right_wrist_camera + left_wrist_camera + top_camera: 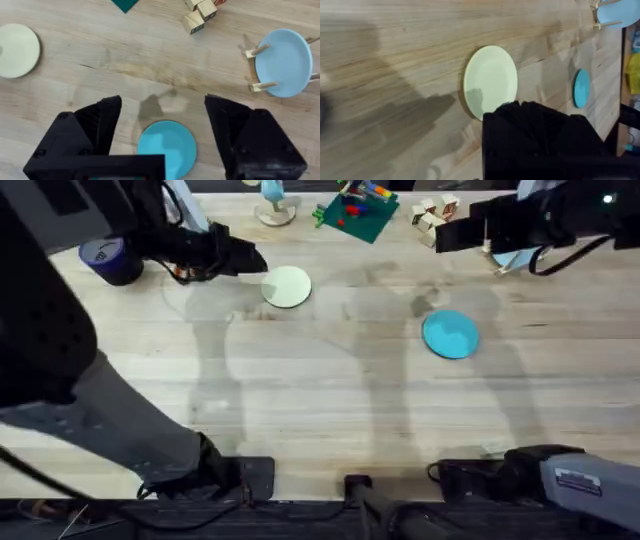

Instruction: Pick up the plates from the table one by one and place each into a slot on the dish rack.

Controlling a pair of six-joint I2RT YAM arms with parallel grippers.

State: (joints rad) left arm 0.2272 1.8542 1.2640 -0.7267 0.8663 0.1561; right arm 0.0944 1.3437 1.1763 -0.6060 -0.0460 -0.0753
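Observation:
The cream-yellow plate (287, 286) (490, 80) lies flat on the table (320, 400) at the back left. My left gripper (250, 258) (535, 112) hovers just beside it, shut and empty. The teal-blue plate (450, 334) (166, 145) lies flat at mid right. In the right wrist view my right gripper (164, 107) (445, 237) hangs open above this plate, its fingers clear of it. No plate stands between the pegs of the pale blue dish rack (257, 50), which sits under the right arm in the overhead view.
A pile of wooden blocks (435, 215) (200, 15) and a green board with toys (355, 210) lie at the back. A dark blue roll (110, 260) sits at the far left. A small wooden stand (275, 215) is behind the cream plate.

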